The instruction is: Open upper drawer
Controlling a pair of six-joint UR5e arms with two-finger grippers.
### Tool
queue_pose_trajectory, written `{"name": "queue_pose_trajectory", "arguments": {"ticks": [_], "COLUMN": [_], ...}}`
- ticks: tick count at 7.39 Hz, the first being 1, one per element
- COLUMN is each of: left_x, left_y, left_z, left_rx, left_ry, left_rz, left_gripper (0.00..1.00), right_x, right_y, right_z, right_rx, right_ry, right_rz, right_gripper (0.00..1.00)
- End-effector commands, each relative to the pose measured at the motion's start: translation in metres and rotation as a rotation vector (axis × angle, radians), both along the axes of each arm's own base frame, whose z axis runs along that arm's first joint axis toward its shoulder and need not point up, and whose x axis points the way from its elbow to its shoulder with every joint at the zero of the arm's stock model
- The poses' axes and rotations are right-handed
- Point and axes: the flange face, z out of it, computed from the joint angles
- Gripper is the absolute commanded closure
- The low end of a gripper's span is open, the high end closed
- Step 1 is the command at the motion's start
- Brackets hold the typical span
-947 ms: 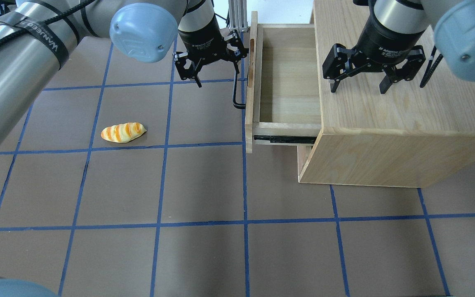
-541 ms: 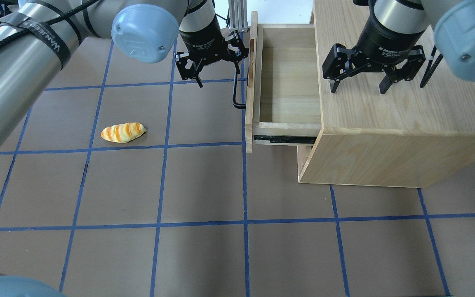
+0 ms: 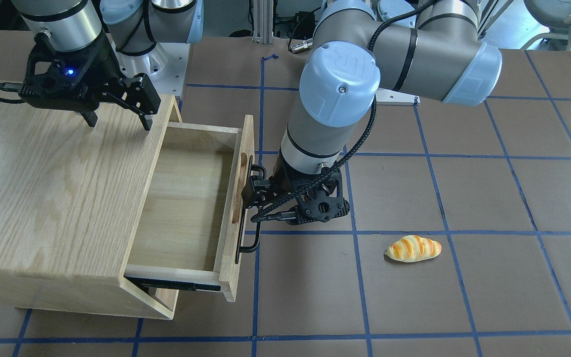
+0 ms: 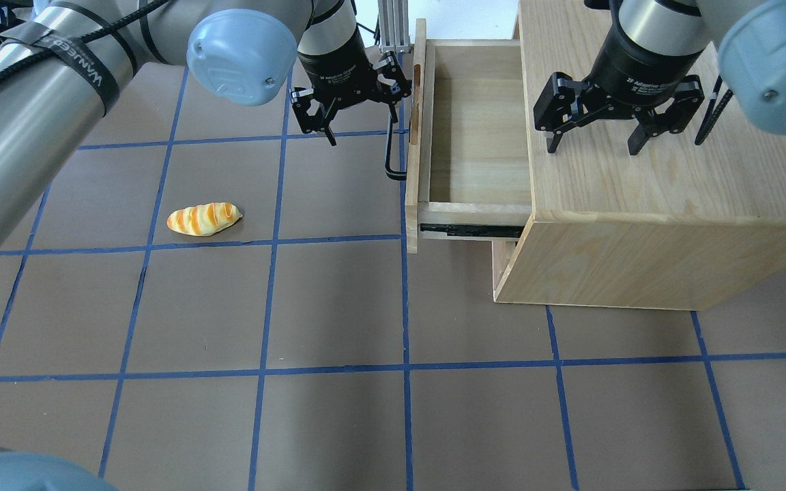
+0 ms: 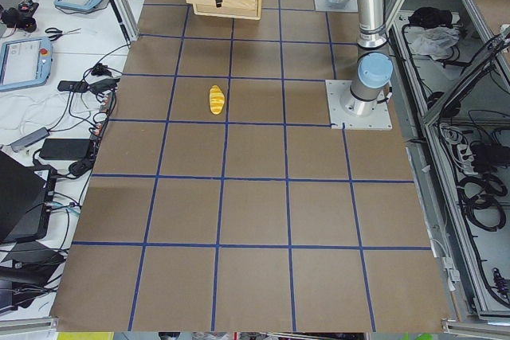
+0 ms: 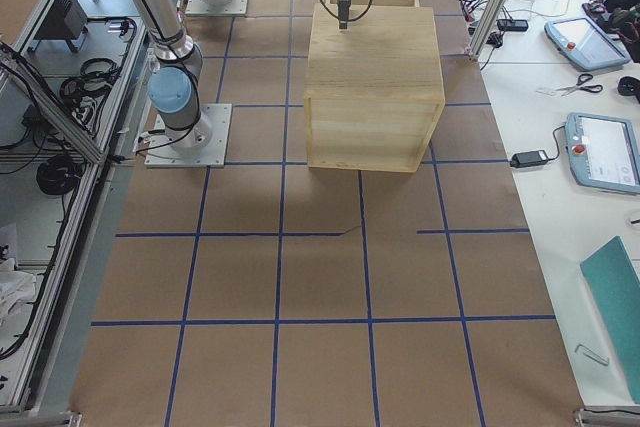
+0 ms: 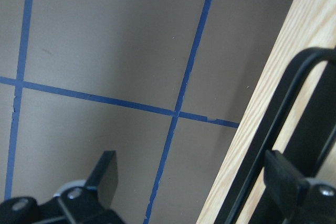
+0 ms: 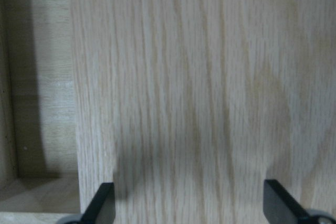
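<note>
The upper drawer (image 4: 478, 123) stands pulled well out of the oak-grain cabinet (image 4: 673, 184), and its pale-wood box (image 3: 186, 198) is empty. Its black bar handle (image 4: 391, 153) runs along the front panel. My left gripper (image 4: 362, 126) is open at that handle. In the left wrist view the bar (image 7: 262, 150) lies between the spread fingers, close to the right one (image 7: 278, 174). My right gripper (image 4: 594, 143) is open and empty just above the cabinet top (image 8: 210, 77); it also shows in the front view (image 3: 117, 121).
A toy bread loaf (image 4: 203, 219) lies on the brown mat to the left of the drawer, and it shows in the front view (image 3: 413, 248). Blue tape lines grid the table. A black slide rail (image 4: 471, 230) shows under the drawer's side.
My left arm has shifted slightly, its gripper staying open at the handle. The drawer, the right arm and the loaf have not moved.
</note>
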Motion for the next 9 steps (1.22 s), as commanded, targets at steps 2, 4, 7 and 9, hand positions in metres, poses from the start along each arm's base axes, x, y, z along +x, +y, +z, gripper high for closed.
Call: {"name": "queue_pose_trajectory", "arguments": {"ticks": [2,4,7,9], "left_x": [0.0,-0.003,-0.003,-0.002], "left_y": [0.0,0.001,-0.001,-0.003], "left_z": [0.004,0.008,-0.001,-0.004], "left_rx": [-0.005,-0.005,0.004,0.007], "left_ry": [0.012,0.029,0.022,0.022], "left_rz": [0.002,0.0,-0.001,0.0], "left_gripper": [0.0,0.0,0.0,0.0], "right_x": [0.0,0.0,0.0,0.0], "right_y": [0.0,0.0,0.0,0.0], "right_z": [0.0,0.0,0.0,0.0], "right_rx": [0.0,0.0,0.0,0.0], "right_ry": [0.0,0.0,0.0,0.0], "right_rz": [0.0,0.0,0.0,0.0], "right_gripper": [0.0,0.0,0.0,0.0]}}
